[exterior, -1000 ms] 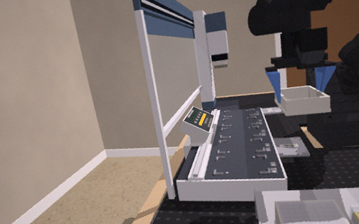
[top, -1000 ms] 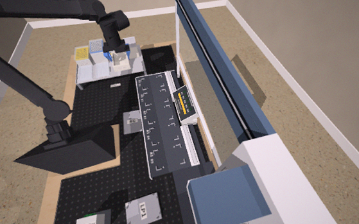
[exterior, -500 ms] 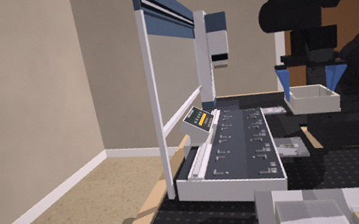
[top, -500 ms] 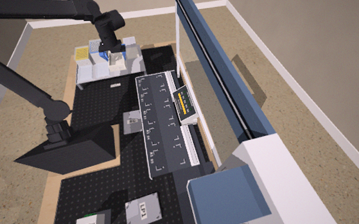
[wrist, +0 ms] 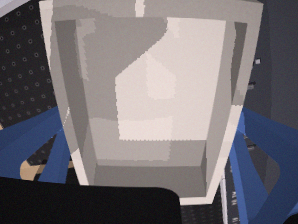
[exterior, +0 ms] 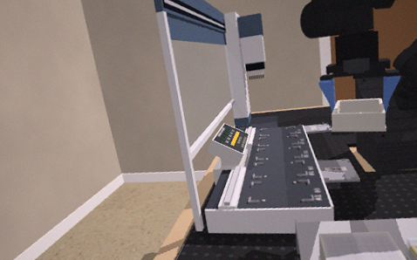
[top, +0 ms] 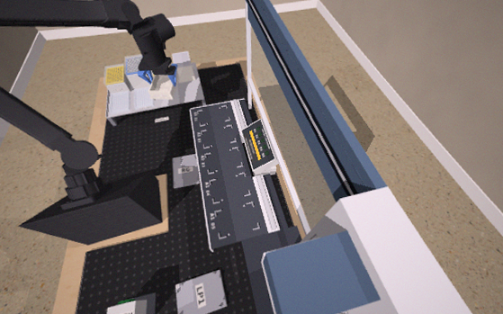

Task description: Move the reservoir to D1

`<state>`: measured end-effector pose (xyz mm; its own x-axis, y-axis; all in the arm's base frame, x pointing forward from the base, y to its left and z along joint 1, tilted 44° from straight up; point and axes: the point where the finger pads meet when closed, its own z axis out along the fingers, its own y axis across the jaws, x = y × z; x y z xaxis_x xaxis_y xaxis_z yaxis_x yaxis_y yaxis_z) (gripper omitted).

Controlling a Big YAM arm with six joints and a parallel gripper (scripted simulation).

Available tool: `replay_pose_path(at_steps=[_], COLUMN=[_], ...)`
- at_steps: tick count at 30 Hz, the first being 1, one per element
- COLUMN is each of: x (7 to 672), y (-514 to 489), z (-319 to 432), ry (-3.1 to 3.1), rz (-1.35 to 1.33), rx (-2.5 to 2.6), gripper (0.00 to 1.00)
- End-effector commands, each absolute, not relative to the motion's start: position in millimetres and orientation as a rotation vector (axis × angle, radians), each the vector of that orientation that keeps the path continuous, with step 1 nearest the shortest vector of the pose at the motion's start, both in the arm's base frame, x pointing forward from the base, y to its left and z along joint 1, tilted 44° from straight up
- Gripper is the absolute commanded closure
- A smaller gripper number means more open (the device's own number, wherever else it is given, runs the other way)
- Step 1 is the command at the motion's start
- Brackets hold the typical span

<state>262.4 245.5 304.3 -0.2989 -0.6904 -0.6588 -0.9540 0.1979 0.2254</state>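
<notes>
The black arm's gripper with blue fingers is carrying the cream-white, open, one-well plastic reservoir in the air. The reservoir is hanging high over the black perforated board beside the deck, so it is not yet on the deck.

To do this step well, I think the arm should be keeping the tub level and travelling over the black perforated board toward the near end of the dark grey liquid-handler deck, not over the other labware on the shelf. Before it is lowering into the white corner brackets, the label end should be matching the engraved A1 corner; the label is not readable here, so I cannot tell the orientation.

The jaws are standing wide, and they are clamping the reservoir by its outer walls, one blue finger on each side. In the wrist view the tub is filling the space between them, and its inside is looking empty.
</notes>
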Motion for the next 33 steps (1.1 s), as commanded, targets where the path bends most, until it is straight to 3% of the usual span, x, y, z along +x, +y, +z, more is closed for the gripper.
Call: replay_pose_path(at_steps=[1,33], x=[270.7,270.8], y=[246.7,246.6], z=[327.4,327.4], ry=[2.109,2.507], rz=[0.87,1.042], rx=[-1.42,-0.895], gripper=[1.0,1.0])
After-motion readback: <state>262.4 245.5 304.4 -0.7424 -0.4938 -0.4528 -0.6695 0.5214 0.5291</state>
